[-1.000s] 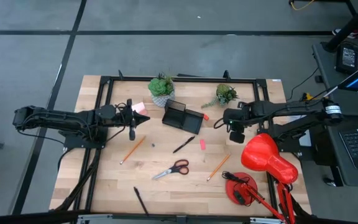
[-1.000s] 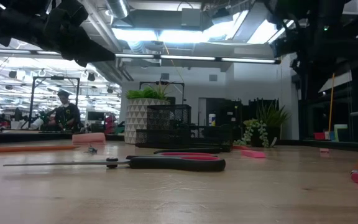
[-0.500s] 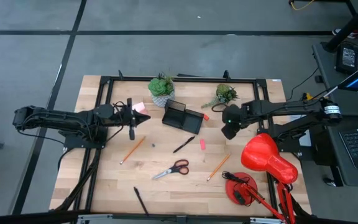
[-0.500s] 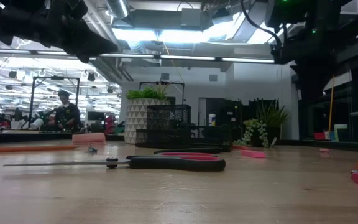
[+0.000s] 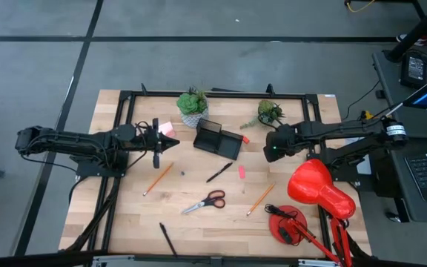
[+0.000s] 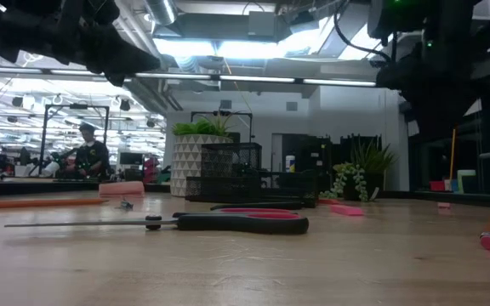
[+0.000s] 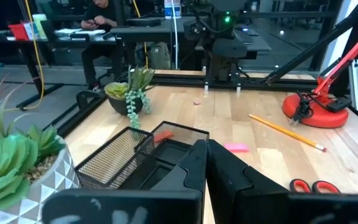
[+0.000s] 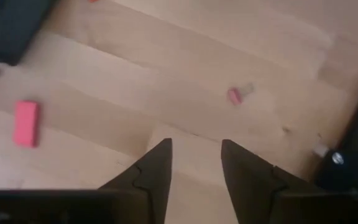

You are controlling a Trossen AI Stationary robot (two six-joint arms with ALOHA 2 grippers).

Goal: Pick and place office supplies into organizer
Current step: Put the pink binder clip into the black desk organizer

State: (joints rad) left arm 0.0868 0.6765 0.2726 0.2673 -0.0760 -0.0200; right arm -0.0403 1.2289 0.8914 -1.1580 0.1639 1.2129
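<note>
The black mesh organizer [image 5: 217, 139] stands near the table's far middle and also shows in the left wrist view [image 7: 143, 155]. On the wood lie red-handled scissors [image 5: 204, 202], two pencils [image 5: 157, 179] [image 5: 260, 198], two black pens [image 5: 219, 172] [image 5: 167, 239], a pink eraser [image 5: 242, 171] [image 8: 27, 122], an orange-red eraser [image 5: 245, 139] and a pink sticky pad [image 5: 166, 128]. My left gripper [image 5: 158, 144] [image 7: 205, 163] hangs shut, left of the organizer. My right gripper [image 5: 273, 145] [image 8: 194, 158] hovers open above bare wood right of the organizer, near a tiny pink bit [image 8: 234, 95].
Two potted plants [image 5: 192, 106] [image 5: 269, 113] stand at the far edge behind the organizer. A red desk lamp [image 5: 317, 189] fills the near right corner. A black frame rail [image 5: 213, 93] runs round the table. A person sits in the room beyond [image 6: 88, 157].
My right gripper has barely shifted, but its wrist has turned. It stays open and holds nothing. The left arm and the supplies have kept still.
</note>
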